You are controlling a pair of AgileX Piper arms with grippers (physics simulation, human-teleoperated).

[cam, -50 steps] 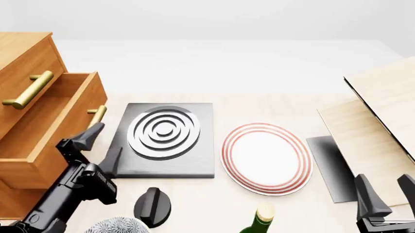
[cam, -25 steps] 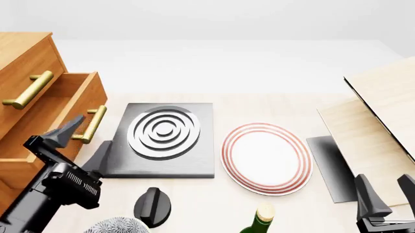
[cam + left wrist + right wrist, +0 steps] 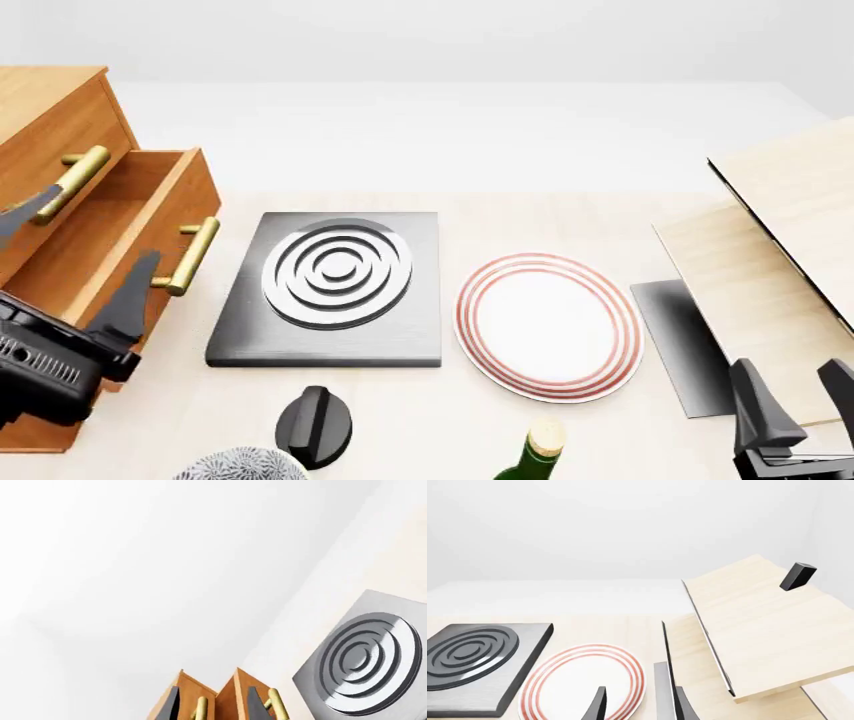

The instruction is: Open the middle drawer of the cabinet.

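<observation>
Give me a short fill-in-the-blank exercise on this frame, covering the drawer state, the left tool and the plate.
1. The middle drawer of the cabinet is pulled ____.
2. The left tool holds nothing; its fingers are spread ____.
3. The plate has a rim of ____ rings.
4. The dark burner slab lies between the cabinet and the ____.

Missing words: open; open (apart); red; plate
</observation>
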